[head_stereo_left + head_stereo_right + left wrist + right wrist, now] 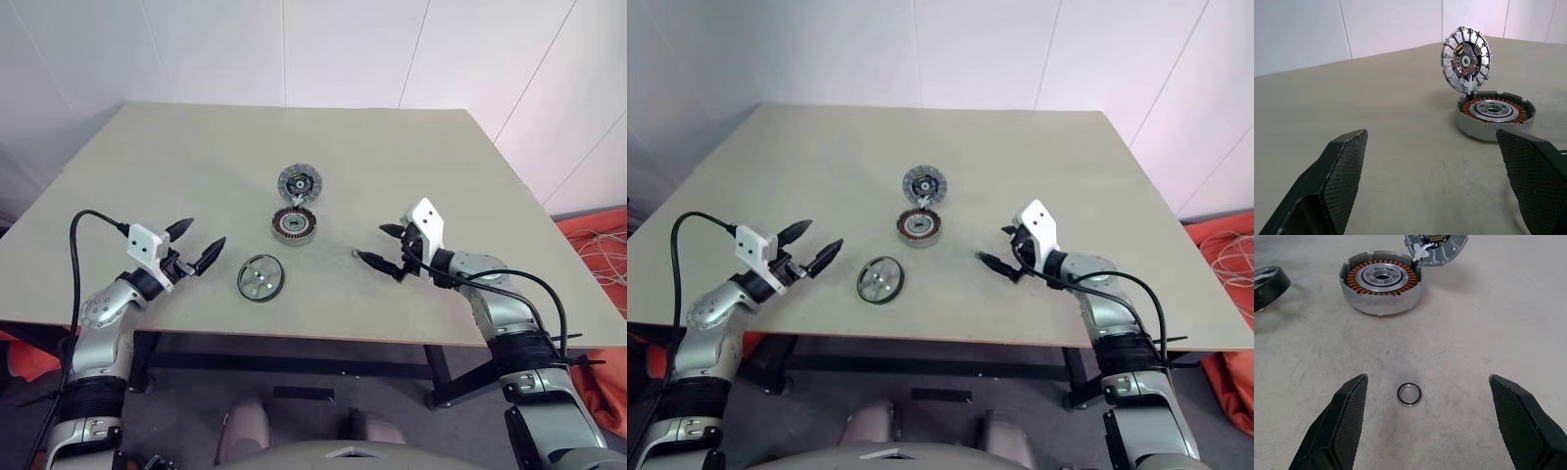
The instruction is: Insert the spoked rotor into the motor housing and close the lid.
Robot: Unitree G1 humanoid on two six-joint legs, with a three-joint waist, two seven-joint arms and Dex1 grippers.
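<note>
Where the beige table lies before you, you have four loose items and two empty pincers to count.

Item one: the motor housing, a short grey cylinder with a ring of copper-brown windings round a silver hub, standing open-topped near the middle of the table.

Item two: the lid, a grey ribbed disc, just beyond the housing and joined to its far edge by a small white hinge piece; the left wrist view shows it tilted up nearly on edge, its inner face with small parts turned toward you.

Item three: the spoked rotor, a silver disc with a dark rim, resting tilted on the table nearer you and to the left of the housing, apart from it.

Item four: a small metal ring, flat on the table to the right of the housing, just ahead of the right pincer's fingertips.

Your left gripper hovers left of the rotor, fingers spread apart, holding nothing, aimed toward the parts.

Your right gripper hovers right of the housing, fingers likewise wide apart and empty, the ring lying between their line of sight in the right wrist view.
</note>
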